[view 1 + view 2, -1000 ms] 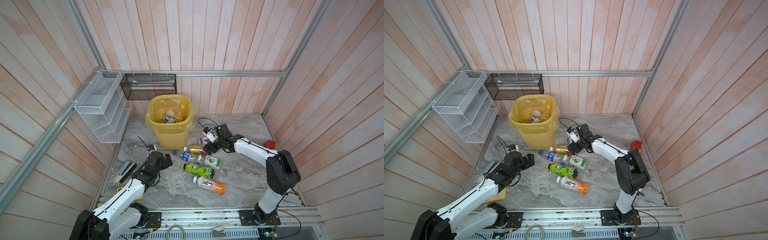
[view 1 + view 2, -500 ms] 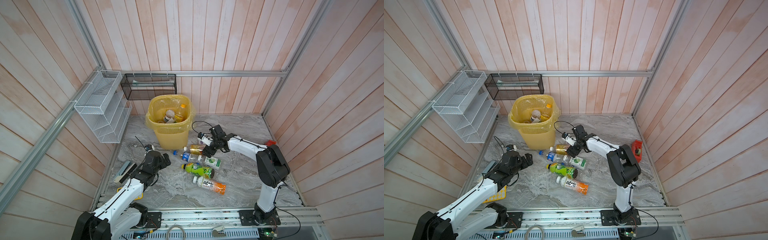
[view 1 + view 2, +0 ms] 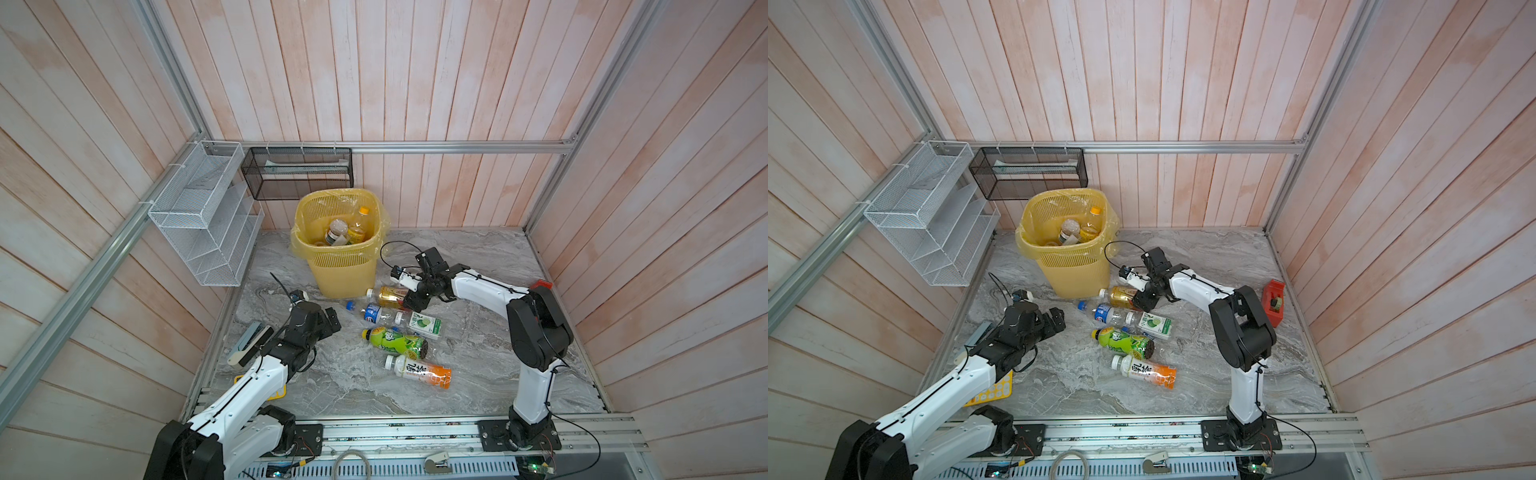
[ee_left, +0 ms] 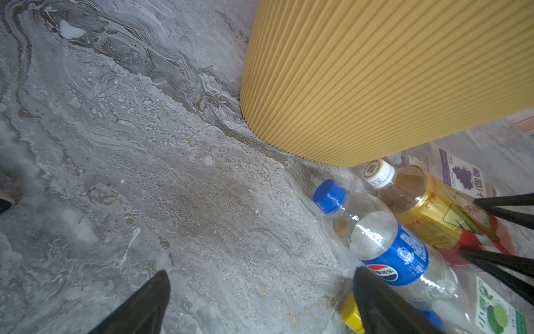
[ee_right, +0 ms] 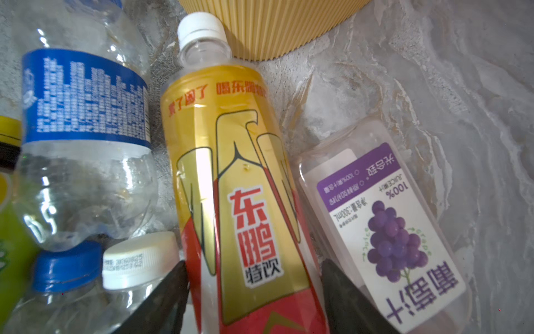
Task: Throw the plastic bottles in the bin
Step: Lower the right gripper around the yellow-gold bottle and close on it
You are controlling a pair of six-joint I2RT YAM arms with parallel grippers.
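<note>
Gold bottle (image 5: 239, 188) between right gripper (image 5: 254, 289) fingers (image 5: 161, 297), seemingly touching.

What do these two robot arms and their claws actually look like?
Both the left arm and right arm have smooth white shells joined by chunky black joints, with thin black cables running along them and looping free near the wrists. The left gripper and right gripper are black, each with two flat tapering fingers. No markings are legible.
</note>
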